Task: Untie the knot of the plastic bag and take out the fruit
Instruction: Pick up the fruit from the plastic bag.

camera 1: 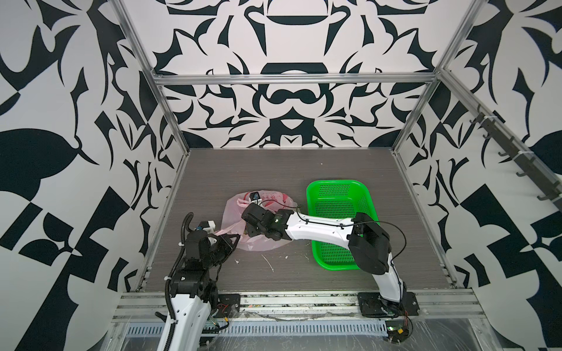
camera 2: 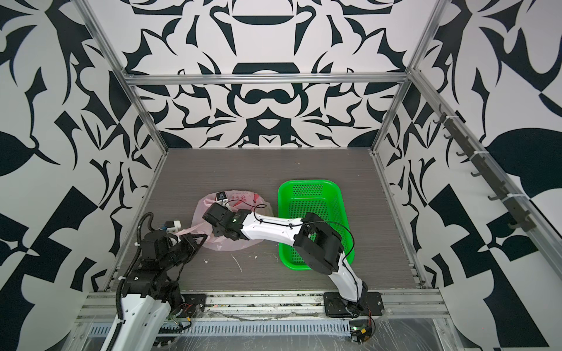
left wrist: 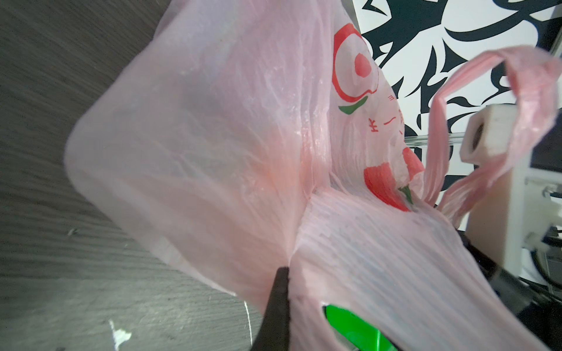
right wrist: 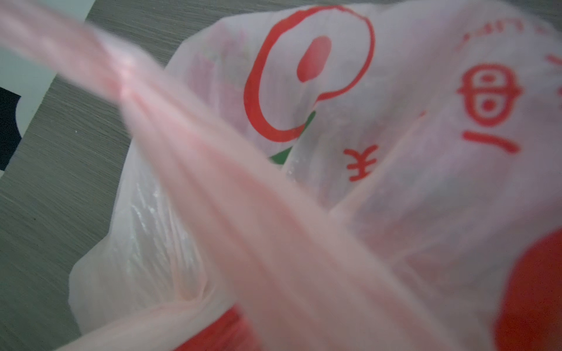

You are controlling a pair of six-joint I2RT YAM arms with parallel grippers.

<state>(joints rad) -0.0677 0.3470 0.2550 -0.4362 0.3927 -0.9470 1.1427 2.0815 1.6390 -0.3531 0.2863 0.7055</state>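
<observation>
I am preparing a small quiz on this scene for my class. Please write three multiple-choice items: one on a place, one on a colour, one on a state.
1. The basket lies: A under the bag; B to the robot's right of it; C to the robot's left of it.
2. The bag's print is mainly: A red; B blue; C black.
3. The left tool is: A open; B out of view; C shut on the bag.
Key: B, the basket stands apart on that side; A, ring and letters are red; C, it pinches the bag's film.
</observation>
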